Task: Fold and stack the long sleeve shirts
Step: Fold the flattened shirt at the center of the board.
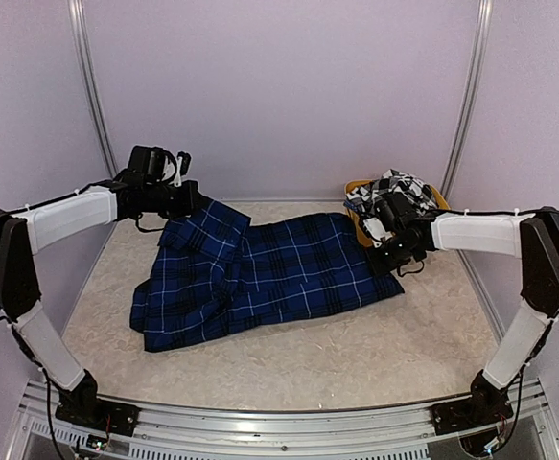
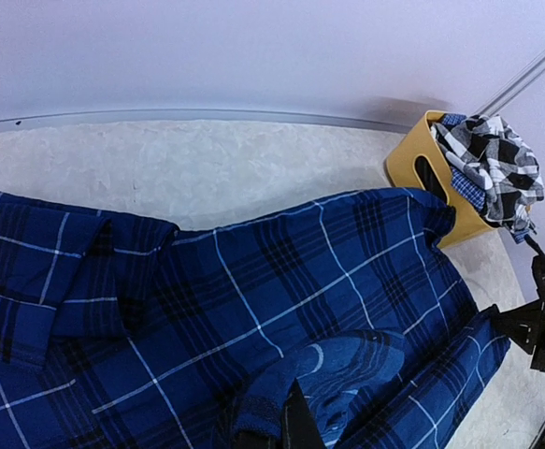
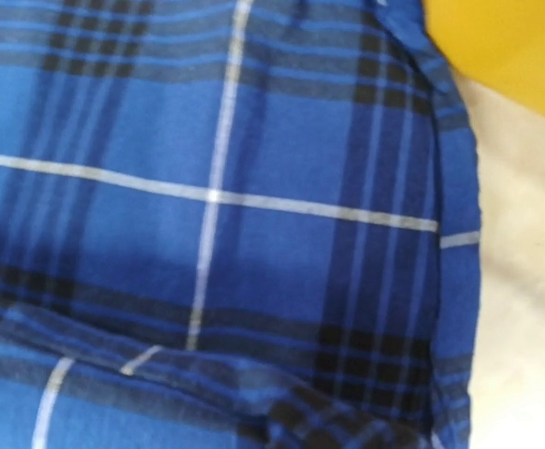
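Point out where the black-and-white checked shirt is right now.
In the top view, the black-and-white checked shirt is heaped in the yellow tub at the far right corner of the table, just beyond the right end of the blue shirt.

Pale lilac walls (image 1: 279,86), silver corner rails (image 1: 84,67), mottled cream tabletop (image 1: 356,355), aluminium frame (image 1: 289,424) along near edge
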Controlling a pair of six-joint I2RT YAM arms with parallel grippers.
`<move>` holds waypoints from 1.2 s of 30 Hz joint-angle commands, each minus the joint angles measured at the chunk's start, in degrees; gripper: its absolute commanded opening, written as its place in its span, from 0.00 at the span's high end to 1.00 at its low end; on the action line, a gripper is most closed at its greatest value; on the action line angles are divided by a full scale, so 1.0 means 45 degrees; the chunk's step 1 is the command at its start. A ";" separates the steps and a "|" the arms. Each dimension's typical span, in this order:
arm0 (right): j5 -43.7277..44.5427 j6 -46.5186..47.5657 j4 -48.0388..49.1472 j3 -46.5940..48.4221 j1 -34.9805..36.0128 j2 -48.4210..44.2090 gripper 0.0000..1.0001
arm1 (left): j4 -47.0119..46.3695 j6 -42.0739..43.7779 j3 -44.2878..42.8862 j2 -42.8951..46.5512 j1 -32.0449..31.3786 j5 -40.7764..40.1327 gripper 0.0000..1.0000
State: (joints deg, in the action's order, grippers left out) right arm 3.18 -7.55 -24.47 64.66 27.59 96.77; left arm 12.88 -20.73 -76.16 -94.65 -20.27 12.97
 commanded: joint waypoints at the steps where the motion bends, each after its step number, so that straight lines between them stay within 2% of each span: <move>1: 0.1409 0.0418 -0.0253 0.0337 -0.0136 0.0726 1.00 | -0.0500 0.0337 -0.0621 -0.0895 0.0104 0.0192 1.00; 6: 0.1561 0.0327 -0.0041 0.0302 -0.0136 0.1180 0.95 | -0.0402 0.0275 -0.1256 -0.2244 0.0210 -0.0521 1.00; 9: 0.1752 0.0219 -0.0051 0.0304 -0.0136 0.1220 0.89 | -0.0249 0.0322 -0.1808 -0.2946 0.0271 -0.1207 0.94; 15: 0.1953 0.0107 -0.0137 0.0082 -0.0136 0.0579 0.74 | -0.0132 0.0562 -0.2526 -0.4143 0.0374 -0.2116 0.64; 19: 0.1769 -0.0044 -0.0257 -0.0189 -0.0117 0.0038 0.69 | -0.0333 0.0549 -0.2262 -0.3852 0.0400 -0.2829 0.44; 22: 0.1701 -0.0174 -0.0285 -0.0419 -0.0117 -0.0351 0.65 | -0.0796 0.0440 -0.1374 -0.3005 0.0388 -0.3653 0.29; 25: 0.1568 -0.0304 -0.0369 -0.0653 -0.0084 -0.0742 0.60 | -0.1419 0.0204 0.0100 -0.1614 0.0392 -0.4319 0.05; 26: 0.1465 -0.0342 -0.0364 -0.0734 -0.0066 -0.0838 0.59 | -0.1511 0.0111 0.0656 -0.1225 0.0368 -0.4315 0.02; 31: 0.0396 -0.0477 -0.0016 -0.1150 0.0109 -0.1273 0.53 | -0.2116 0.0064 0.3693 0.1354 -0.0475 -0.3320 0.01; 36: -0.0446 -0.0538 0.0355 -0.1496 0.0304 -0.1368 0.51 | -0.1962 0.0136 0.6072 0.2896 -0.2349 -0.2543 0.01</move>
State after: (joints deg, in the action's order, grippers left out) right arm 5.15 -9.08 -24.51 59.44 28.10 92.33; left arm 4.62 -20.32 -55.18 -84.88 -25.04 -2.09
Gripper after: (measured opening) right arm 0.483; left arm 0.989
